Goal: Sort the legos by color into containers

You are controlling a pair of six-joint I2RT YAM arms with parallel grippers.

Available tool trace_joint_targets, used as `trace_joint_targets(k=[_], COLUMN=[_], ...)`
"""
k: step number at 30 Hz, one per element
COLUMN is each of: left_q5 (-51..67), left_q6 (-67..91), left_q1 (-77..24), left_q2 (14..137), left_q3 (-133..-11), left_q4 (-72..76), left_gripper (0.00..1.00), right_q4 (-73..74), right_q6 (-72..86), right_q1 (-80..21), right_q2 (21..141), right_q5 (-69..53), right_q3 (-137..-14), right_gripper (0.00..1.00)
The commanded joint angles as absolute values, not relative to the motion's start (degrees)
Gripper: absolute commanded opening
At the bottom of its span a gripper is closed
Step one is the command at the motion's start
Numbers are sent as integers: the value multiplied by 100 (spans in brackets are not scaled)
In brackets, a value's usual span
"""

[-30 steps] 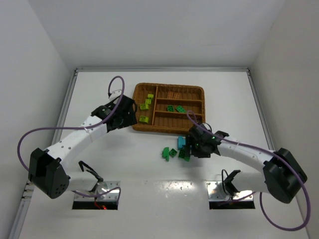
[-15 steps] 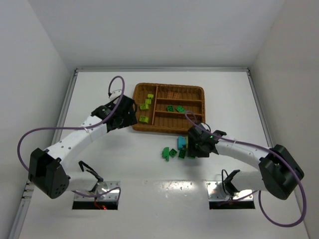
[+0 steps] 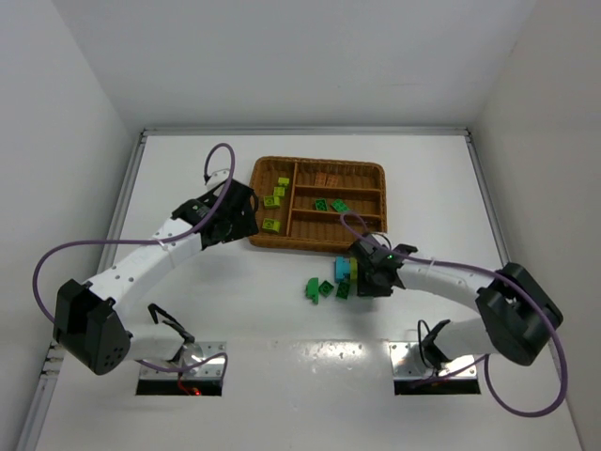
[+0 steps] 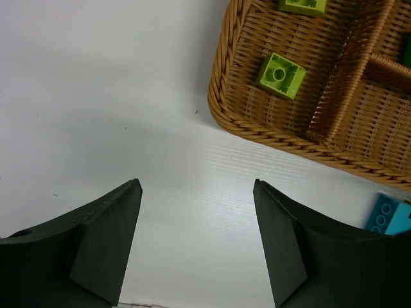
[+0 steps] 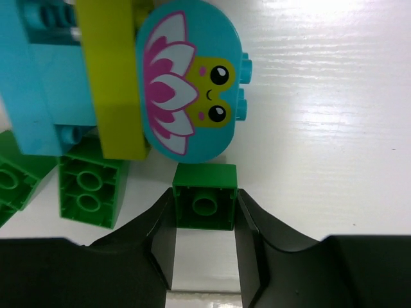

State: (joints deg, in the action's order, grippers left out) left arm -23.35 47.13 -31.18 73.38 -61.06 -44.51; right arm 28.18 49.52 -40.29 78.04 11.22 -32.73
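Down at the near pile, the right gripper [image 5: 205,221] is clamped on a small dark green brick [image 5: 205,204]. It is a glossy square block with one round stud facing up, and a black finger presses flat against each of its sides. It sits on the smooth white table [image 5: 321,128].

Just beyond it lies a rounded cyan piece [image 5: 189,77] printed with a pink flower and a little frog face. That piece butts against a lime-yellow slab [image 5: 112,77] and a cyan block [image 5: 38,83]. A green brick [image 5: 90,189] showing two round rings lies just beside the left finger.

A second ago those jaws stood wide. They have since closed in, and the right arm has slid leftward into the pile. The left arm has not budged.

The left gripper [image 4: 196,192] hovers with its dark fingers apart over bare table, holding nothing.

Ahead of it curves the corner of the wicker tray [image 4: 221,96], tightly woven and brown. A lime brick [image 4: 281,75] rests in the wide section, with more lime pieces [image 3: 272,199] beside it. Dark green ones [image 3: 322,204] sit in a middle narrow section and orange-brown ones [image 3: 326,178] in the far one.

Loose green bricks [image 3: 312,288] wait on the table, well short of the tray.
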Motion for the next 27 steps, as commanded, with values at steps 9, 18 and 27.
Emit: trace_joint_targets(k=[9, 18, 27], left_q5=[-2320, -2426, -2426], left_q6=[4658, 4658, 4658], left_q1=[-3173, -3173, -3173], left_q2=[7286, 7286, 7286], left_q3=[-6126, -6126, -6126], left_q4=[-4386, -4438, -4491], left_gripper=[77, 77, 77], right_q4=[3850, 3524, 3551], right_q6=[4581, 3630, 3401], right_q1=[-4131, -3649, -3313], right_q2=[7206, 9761, 11513], right_q5=[2293, 2725, 2294], right_q3=[-5140, -8047, -9781], right_gripper=[24, 25, 26])
